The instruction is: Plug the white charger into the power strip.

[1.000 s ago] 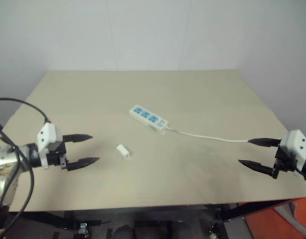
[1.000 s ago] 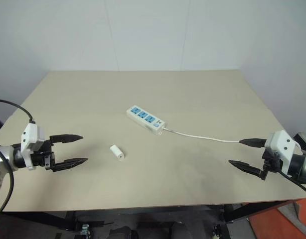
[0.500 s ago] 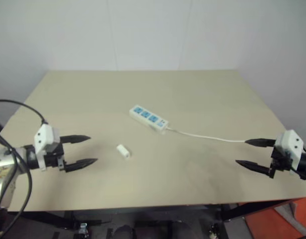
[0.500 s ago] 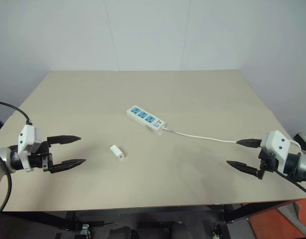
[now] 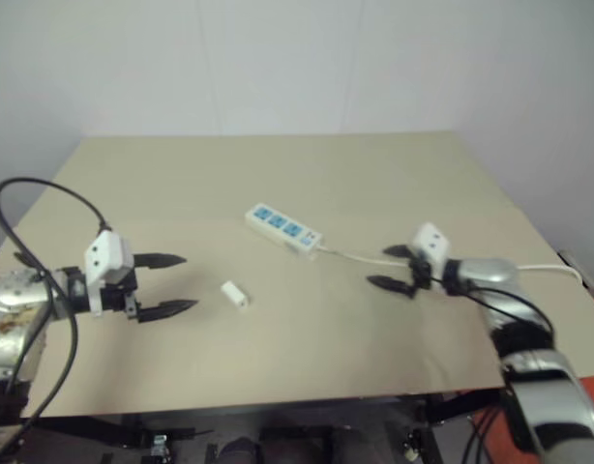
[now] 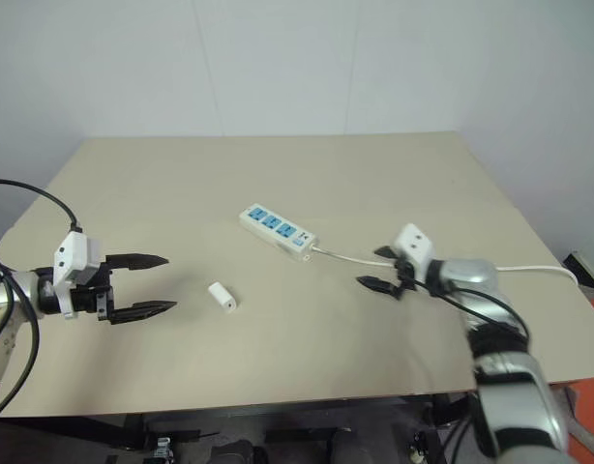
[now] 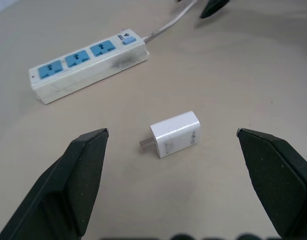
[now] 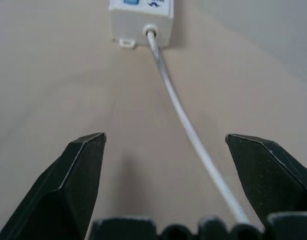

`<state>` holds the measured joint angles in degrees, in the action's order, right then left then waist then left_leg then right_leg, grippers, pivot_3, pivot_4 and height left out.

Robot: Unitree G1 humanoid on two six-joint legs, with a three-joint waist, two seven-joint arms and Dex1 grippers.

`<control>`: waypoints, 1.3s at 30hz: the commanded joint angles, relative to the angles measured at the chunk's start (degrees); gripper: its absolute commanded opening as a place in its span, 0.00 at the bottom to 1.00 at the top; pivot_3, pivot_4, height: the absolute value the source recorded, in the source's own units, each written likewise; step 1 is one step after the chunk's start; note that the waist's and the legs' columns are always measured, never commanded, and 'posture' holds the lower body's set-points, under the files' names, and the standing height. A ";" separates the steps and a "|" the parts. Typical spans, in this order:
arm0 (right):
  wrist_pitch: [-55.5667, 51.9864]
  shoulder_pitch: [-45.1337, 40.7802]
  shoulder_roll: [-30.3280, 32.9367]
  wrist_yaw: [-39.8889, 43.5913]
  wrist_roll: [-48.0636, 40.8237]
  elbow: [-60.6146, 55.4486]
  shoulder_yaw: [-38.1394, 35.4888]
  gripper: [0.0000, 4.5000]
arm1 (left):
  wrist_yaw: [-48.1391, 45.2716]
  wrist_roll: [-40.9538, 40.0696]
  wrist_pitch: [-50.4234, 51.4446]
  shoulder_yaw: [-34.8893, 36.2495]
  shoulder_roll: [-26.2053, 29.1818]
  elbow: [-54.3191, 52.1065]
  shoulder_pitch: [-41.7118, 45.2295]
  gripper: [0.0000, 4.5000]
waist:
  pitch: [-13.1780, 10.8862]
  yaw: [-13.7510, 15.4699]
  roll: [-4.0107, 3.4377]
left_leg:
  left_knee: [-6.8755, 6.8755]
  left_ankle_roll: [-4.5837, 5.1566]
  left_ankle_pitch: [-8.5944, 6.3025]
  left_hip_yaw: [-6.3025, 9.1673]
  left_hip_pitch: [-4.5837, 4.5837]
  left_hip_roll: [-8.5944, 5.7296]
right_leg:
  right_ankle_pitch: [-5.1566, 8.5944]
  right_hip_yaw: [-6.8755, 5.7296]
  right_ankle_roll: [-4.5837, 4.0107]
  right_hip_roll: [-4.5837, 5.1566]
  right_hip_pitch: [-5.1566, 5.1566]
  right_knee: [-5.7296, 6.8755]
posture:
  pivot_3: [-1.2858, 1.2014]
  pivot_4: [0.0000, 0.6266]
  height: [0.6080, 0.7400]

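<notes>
The white charger [image 5: 235, 294] lies on its side on the tan table [image 5: 278, 174], its prongs showing in the left wrist view [image 7: 174, 134]. My left gripper [image 5: 171, 284] hovers open just left of it, fingers pointing at it. The power strip [image 5: 282, 229], white with three blue sockets, lies behind the charger near the table's middle; its cord [image 5: 355, 257] runs off to the right. My right gripper [image 5: 391, 268] is open over that cord, a short way right of the strip's cord end [image 8: 141, 20]. Nothing is held.
The cord [image 6: 539, 269] trails on to the table's right edge. A pale wall stands behind the table. Bare tabletop lies beyond the strip and along the front.
My right arm has swung in from the table's right edge toward the middle, and is still moving over the cord near the strip. The left gripper stays about where it was. Both stay open.
</notes>
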<state>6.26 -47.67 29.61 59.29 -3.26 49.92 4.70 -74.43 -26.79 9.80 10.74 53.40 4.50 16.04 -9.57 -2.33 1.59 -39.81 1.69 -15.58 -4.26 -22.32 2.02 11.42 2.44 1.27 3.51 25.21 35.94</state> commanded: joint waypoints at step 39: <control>-8.32 24.33 4.31 3.12 -8.98 -29.47 -8.34 0.51 | -2.17 2.92 -3.55 -1.72 -0.75 2.14 2.97 1.00 | 0.03 0.64 0.04 | 0.03 -0.03 -0.02 0.01 0.22 0.02 | -0.03 0.01 -0.01 0.01 -0.13 0.13 | 0.52 0.24 1.00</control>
<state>-0.76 -23.70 34.16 63.23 -9.90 24.56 -1.91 -76.14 -24.12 7.47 8.85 52.39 6.34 17.64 -9.54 -1.69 1.63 -39.78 1.66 -15.60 -4.25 -22.11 2.04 11.39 2.45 1.27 3.52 25.08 36.06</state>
